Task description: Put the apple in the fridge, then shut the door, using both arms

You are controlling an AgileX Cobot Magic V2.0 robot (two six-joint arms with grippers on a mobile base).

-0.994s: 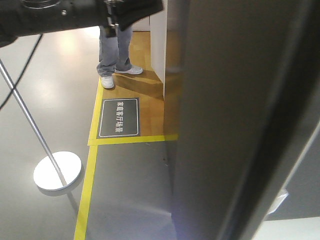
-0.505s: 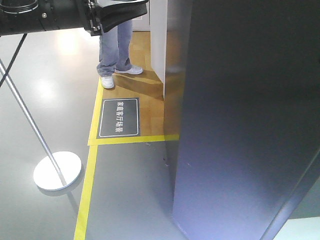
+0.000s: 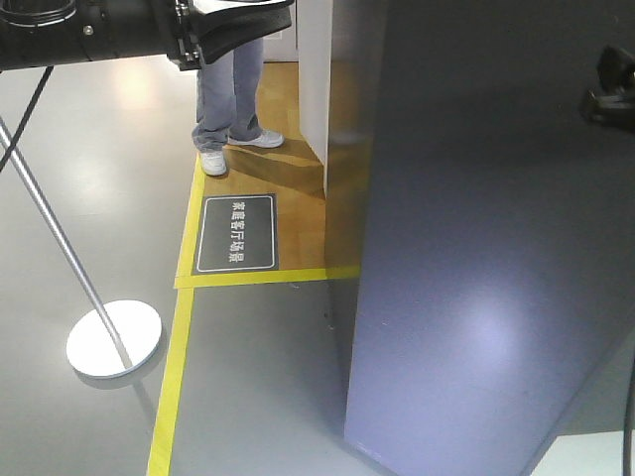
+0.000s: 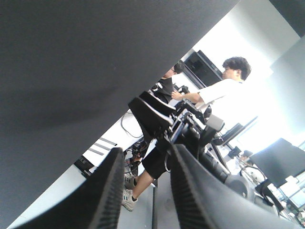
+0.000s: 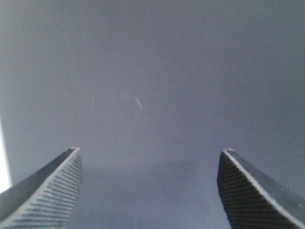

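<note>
- The door [image 3: 476,248] stood as a tall dark-grey panel filling the right of the front view, its long axis upright, its near edge turned toward the robot.
- The right gripper [image 5: 150,191] faced that flat grey face squarely, jaws spread wide with nothing between them; whether the tips touched the panel could not be told.
- The left gripper [image 4: 143,191] hung beside a dark panel, jaws parted by a narrow gap and empty, pointing toward a person in white [image 4: 228,100].
- The right arm looked the better placed to push the panel.
- The apple was out of sight, so whether it lay in the fridge could not be told.
</note>
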